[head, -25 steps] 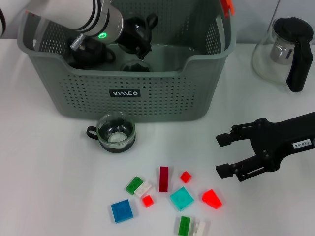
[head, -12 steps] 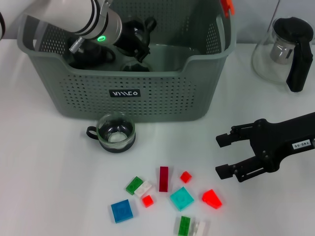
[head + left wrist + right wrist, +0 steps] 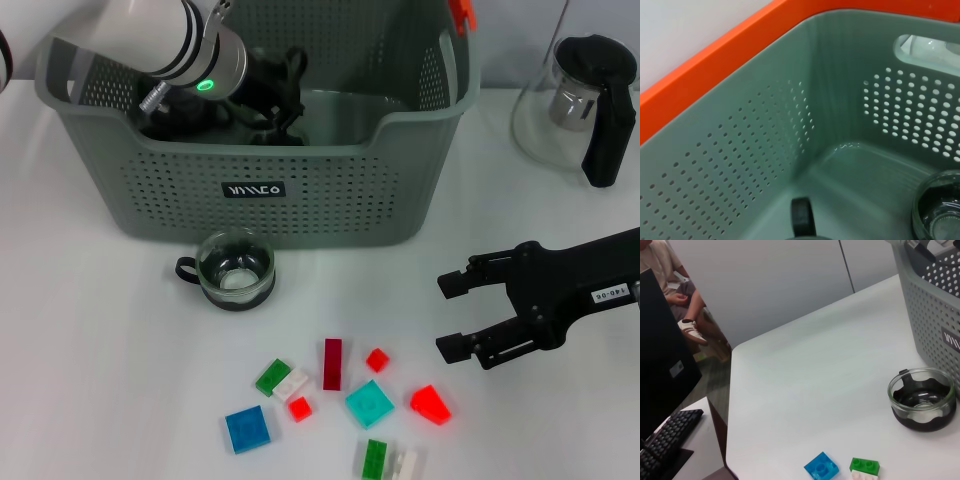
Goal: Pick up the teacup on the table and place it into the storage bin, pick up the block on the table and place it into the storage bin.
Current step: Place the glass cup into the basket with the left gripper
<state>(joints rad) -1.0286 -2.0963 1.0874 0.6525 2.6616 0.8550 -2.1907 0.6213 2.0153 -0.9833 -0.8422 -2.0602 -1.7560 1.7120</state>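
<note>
White table (image 3: 100, 350): teacup (image 3: 235, 270) before storage bin (image 3: 330, 190), glass kettle (image 3: 580, 105) beside.

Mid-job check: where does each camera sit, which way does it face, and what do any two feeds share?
Head: above, looking down at the table; left gripper inside the storage bin, right gripper open over the table.
Left wrist: inside the bin, facing its perforated wall; no fingers visible.
Right wrist: low, looking across the table at the teacup; no fingers visible.
Shared: head and right wrist both show that teacup.
</note>
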